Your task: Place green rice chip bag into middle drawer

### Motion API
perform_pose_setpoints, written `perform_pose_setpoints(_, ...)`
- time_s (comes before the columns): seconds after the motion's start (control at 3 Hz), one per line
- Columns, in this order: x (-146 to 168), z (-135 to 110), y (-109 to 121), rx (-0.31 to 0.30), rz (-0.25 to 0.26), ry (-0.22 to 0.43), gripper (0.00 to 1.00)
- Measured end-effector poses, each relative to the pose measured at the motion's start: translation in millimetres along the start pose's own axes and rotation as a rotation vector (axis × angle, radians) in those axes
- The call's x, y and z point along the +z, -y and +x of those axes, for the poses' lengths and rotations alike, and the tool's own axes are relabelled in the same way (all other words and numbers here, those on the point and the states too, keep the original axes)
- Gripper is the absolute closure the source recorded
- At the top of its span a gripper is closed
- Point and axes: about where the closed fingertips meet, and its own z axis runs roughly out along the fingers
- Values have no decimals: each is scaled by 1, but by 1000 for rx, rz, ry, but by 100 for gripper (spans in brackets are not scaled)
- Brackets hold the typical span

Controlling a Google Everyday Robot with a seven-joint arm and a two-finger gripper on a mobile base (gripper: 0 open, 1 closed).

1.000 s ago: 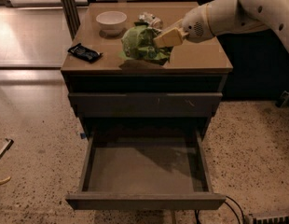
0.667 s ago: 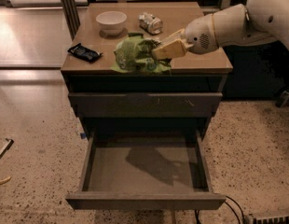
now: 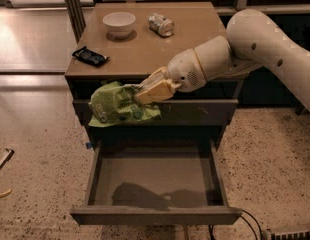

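The green rice chip bag (image 3: 117,105) is crumpled and bright green and hangs in the air in front of the cabinet's upper drawer front, above the open drawer's left rear part. My gripper (image 3: 147,90) is shut on the bag's right edge, with the white arm reaching in from the right. The middle drawer (image 3: 155,181) is pulled out wide below; its flat grey-brown floor is bare and carries the shadow of the bag and arm.
On the cabinet top (image 3: 145,49) stand a white bowl (image 3: 119,23), a crushed silver can (image 3: 161,24) and a small black packet (image 3: 90,56). A closed drawer front (image 3: 195,111) sits above the open one. Speckled floor surrounds the cabinet; cables (image 3: 247,226) lie at bottom right.
My gripper has carried the green bag off the cabinet top, forward and down to the left, so it now hangs in front of the cabinet above the open drawer.
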Motion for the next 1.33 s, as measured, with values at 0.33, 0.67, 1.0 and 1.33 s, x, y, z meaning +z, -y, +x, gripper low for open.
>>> perform_pose_setpoints(0.33, 0, 0, 0, 0, 0, 0, 100)
perform_pose_setpoints(0.67, 13, 10, 4, 14, 1, -26, 100)
perform_pose_setpoints(1.0, 42, 35, 7, 51, 38, -104, 100)
perform_pose_setpoints(1.33, 76, 85, 9, 141, 83, -185, 100)
